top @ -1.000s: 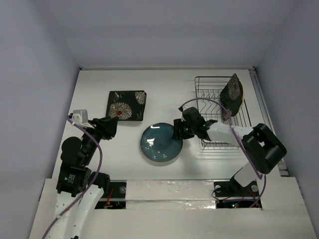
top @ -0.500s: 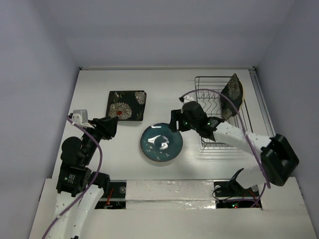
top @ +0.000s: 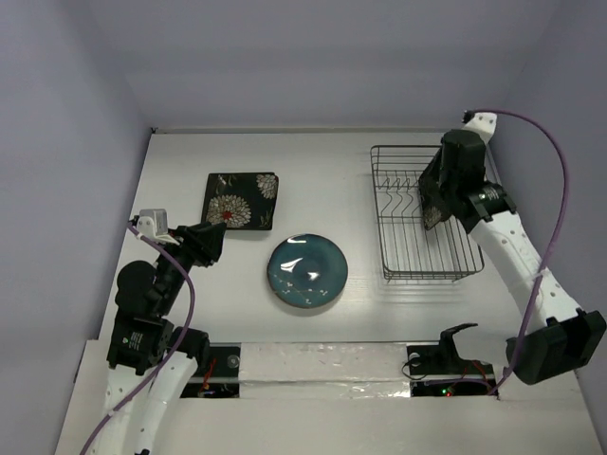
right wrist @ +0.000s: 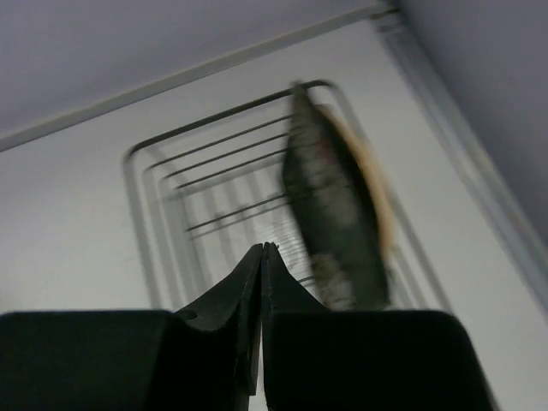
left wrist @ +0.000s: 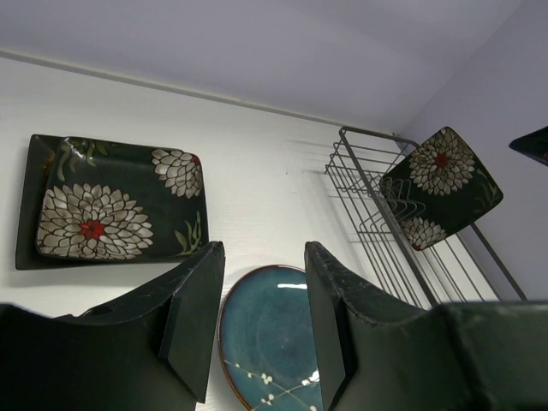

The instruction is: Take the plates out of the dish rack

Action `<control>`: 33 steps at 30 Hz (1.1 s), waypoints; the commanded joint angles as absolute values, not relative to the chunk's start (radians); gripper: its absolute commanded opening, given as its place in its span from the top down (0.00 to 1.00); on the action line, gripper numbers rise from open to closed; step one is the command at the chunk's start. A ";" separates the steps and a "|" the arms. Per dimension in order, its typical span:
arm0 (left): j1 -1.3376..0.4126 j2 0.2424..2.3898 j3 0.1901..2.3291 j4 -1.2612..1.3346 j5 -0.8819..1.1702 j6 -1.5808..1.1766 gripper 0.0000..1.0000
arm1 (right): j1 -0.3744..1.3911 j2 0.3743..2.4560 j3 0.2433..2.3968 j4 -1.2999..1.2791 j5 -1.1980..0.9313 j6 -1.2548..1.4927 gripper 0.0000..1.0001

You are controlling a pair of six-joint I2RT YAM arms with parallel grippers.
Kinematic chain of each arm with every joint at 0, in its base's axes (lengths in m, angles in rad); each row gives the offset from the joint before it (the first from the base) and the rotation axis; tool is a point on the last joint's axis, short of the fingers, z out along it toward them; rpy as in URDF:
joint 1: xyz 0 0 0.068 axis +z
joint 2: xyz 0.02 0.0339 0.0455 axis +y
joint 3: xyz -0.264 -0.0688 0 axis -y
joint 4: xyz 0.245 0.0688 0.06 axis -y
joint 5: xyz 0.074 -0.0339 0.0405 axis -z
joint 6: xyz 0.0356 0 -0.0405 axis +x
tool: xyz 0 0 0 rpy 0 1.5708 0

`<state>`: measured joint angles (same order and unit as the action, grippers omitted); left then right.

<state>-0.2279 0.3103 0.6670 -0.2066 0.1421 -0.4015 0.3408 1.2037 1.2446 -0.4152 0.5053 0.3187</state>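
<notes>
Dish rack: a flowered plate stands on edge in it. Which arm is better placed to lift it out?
Right. The right tool, shut, hangs above the dish rack beside the upright flowered plate. The left tool, open, sits far off by the round teal plate.

Top: overhead, looking down; left wrist: low, oblique; right wrist: blurred, probably above dish rack [top: 408, 237], shared by all

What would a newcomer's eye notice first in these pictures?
Probably the flowered square plate standing on edge in the dish rack at the right, with the right gripper shut and empty above the rack. Next, the round teal plate and another flowered plate lying flat on the table left of the rack.
</notes>
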 commanded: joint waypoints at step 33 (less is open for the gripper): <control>-0.261 0.293 0.661 -0.158 0.146 -0.397 0.61 | 0.135 1.698 1.577 -0.683 0.525 0.149 0.69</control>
<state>-0.2562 0.2985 0.6670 -0.2066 0.1417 -0.4015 0.1310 1.6531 1.5372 -0.6746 0.5823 0.1562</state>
